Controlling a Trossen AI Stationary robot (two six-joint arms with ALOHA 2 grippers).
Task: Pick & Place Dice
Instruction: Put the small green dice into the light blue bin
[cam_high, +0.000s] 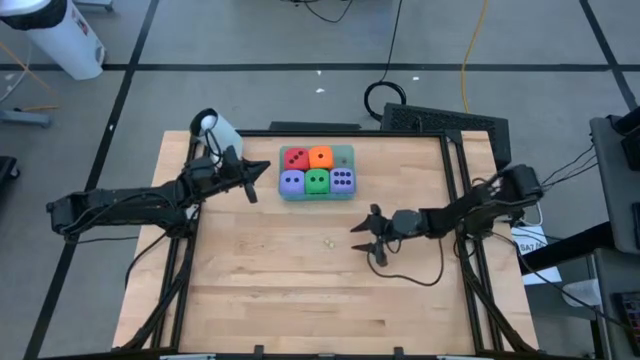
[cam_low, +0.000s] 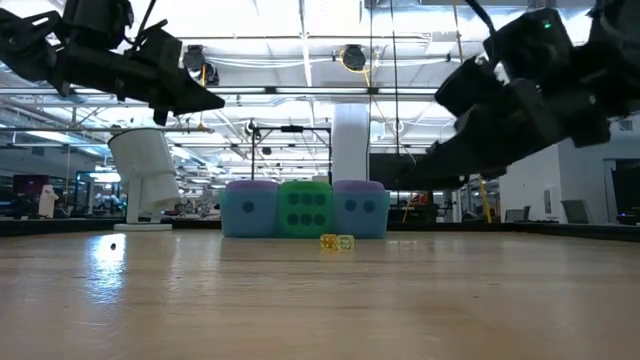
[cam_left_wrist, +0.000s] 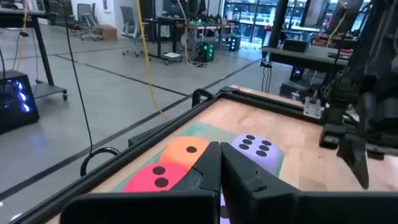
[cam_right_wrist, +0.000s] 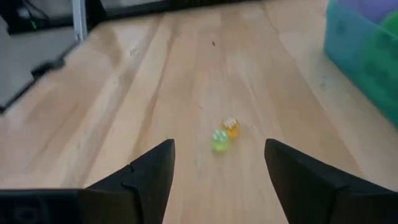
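Observation:
Five soft dice sit in two rows in a see-through teal box (cam_high: 346, 153) at the table's far middle: red (cam_high: 296, 157) and orange (cam_high: 320, 156) behind, lavender (cam_high: 291, 182), green (cam_high: 317, 182) and purple (cam_high: 342, 180) in front. My left gripper (cam_high: 250, 190) hangs shut just left of the box, above the table and touching nothing. Two tiny translucent dice, one yellow-green (cam_right_wrist: 219, 141) and one orange (cam_right_wrist: 231, 127), lie side by side on the bare wood at mid-table (cam_high: 328, 241). My right gripper (cam_right_wrist: 219, 155) stands open just right of them, fingers pointing at them, clear of the wood.
A white cylinder on a stand (cam_high: 214, 125) stands at the table's far left corner. A black box (cam_high: 440, 120) sits beyond the far right corner. A thin cable (cam_high: 415, 278) loops from my right arm, above the wood. Bare wood spreads over the near half.

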